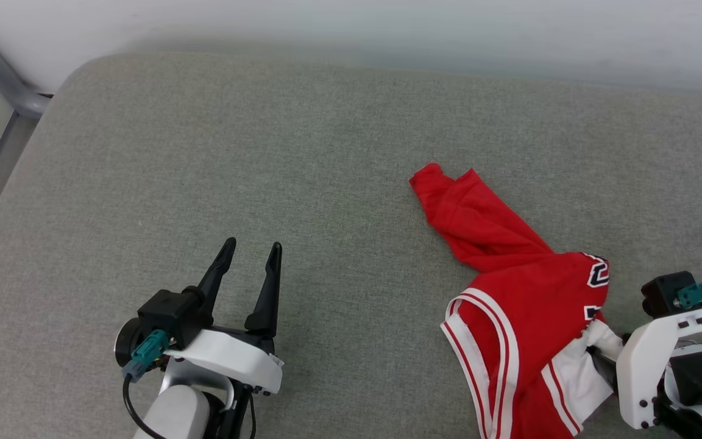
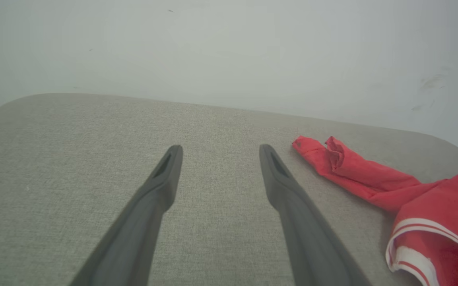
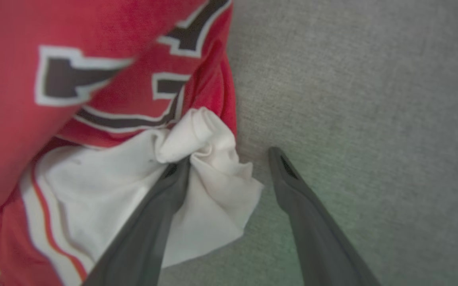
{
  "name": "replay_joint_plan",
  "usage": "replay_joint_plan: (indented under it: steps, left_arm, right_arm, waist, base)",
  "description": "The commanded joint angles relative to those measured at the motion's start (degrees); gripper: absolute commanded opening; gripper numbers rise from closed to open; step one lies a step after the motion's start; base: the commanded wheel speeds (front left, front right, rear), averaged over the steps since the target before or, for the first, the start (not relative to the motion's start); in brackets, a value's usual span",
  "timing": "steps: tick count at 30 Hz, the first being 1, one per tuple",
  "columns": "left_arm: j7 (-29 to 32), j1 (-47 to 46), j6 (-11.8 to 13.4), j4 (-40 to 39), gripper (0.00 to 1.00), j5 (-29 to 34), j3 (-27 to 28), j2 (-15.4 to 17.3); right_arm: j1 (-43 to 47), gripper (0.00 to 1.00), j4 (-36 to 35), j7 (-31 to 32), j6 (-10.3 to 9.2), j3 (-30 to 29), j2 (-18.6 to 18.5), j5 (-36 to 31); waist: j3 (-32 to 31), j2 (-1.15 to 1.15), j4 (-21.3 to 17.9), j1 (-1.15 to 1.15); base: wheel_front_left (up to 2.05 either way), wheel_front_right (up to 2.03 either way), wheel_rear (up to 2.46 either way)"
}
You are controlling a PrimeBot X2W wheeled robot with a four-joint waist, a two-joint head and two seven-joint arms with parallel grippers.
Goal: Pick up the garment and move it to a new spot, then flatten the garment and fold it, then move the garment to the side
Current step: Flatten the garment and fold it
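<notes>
The garment (image 1: 509, 292), a red jersey with a white part and striped trim, lies crumpled at the right of the grey cushion. One red end (image 2: 352, 169) stretches toward the far side. Black white-outlined lettering (image 3: 66, 79) shows on a fold. My right gripper (image 3: 225, 161) is open at the garment's white part (image 3: 209, 190); its left finger (image 3: 161, 206) touches the bunched white cloth, and part of the cloth lies between the fingers. In the head view the right wrist (image 1: 662, 353) sits beside that part. My left gripper (image 1: 252, 250) stands open over bare cushion, well left of the garment.
The grey cushion (image 1: 235, 152) spreads wide, with a rounded far-left corner. A pale wall (image 1: 387, 30) runs along its far edge. A grey metal frame (image 1: 3, 85) stands at the far left beyond the cushion.
</notes>
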Motion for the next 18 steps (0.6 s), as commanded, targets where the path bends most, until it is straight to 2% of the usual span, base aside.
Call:
replay_joint_plan:
  steps: [1,3,5,6,8,13,18]
  left_arm:
    - [-0.4,-0.6,-0.3,0.2,1.0,0.4,0.4,-0.3]
    - [-0.4,-0.8,-0.7,0.3,1.0,0.8,0.9,-0.8]
    - [-0.4,-0.9,-1.0,0.5,1.0,1.3,1.4,-1.2]
    - [-0.4,-0.8,-1.1,0.7,1.0,1.5,1.6,-1.3]
    - [-0.4,-0.4,-1.3,0.9,1.0,1.9,2.2,-1.5]
    - [-0.4,0.5,-2.0,1.5,1.0,2.7,3.2,-1.7]
    - [-0.3,1.3,-2.4,2.0,1.0,3.3,3.6,-1.9]
  right_arm:
    - [0.3,1.0,2.2,2.2,-0.02,0.8,-0.5,0.6]
    - [1.0,1.0,4.4,4.5,-0.02,1.3,-0.2,1.5]
    - [1.7,0.37,5.7,6.0,-0.02,1.7,0.0,2.4]
    - [1.8,0.0,5.8,6.2,-0.02,1.8,0.2,2.9]
    - [1.3,0.0,5.2,5.7,-0.04,1.7,0.1,3.3]
    - [-2.5,0.0,0.8,0.0,-0.06,-0.9,-1.1,1.9]
    - [-4.7,0.0,-2.4,-5.3,-0.04,-6.1,-0.8,-0.9]
  waist:
    - [0.8,0.0,0.5,-0.01]
    - [1.0,0.0,0.6,-0.01]
    - [1.0,0.0,0.6,-0.01]
    - [0.9,0.0,0.5,-0.01]
    - [0.5,0.0,0.1,-0.01]
    - [-1.2,0.0,-1.5,-0.01]
    - [-3.2,0.0,-3.2,-0.01]
  base:
    - [0.0,0.0,0.0]
    - [0.0,0.0,0.0]
    - [0.0,0.0,0.0]
    - [0.0,0.0,0.0]
    - [0.0,0.0,0.0]
    - [0.0,0.0,0.0]
    - [0.0,0.0,0.0]
